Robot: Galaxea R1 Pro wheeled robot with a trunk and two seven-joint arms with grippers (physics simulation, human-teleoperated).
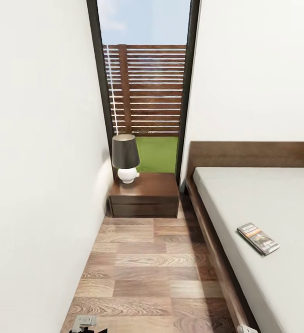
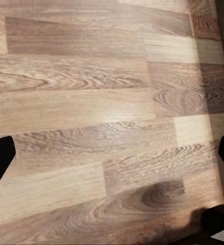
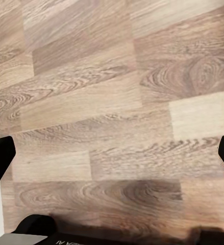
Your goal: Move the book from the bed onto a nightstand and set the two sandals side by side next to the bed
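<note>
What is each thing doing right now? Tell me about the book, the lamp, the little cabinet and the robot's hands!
book: lying flat on the bed, cover up.
lamp: upright on the nightstand.
nightstand: drawers shut.
left end effector: open, empty, over the floor.
right end effector: open, empty, over the floor.

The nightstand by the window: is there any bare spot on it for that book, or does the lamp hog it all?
The lamp stands at the nightstand's back left corner. The top is bare to the lamp's right, toward the bed, and along its front edge. The book lies alone on the mattress, plain grey all around it.
</note>
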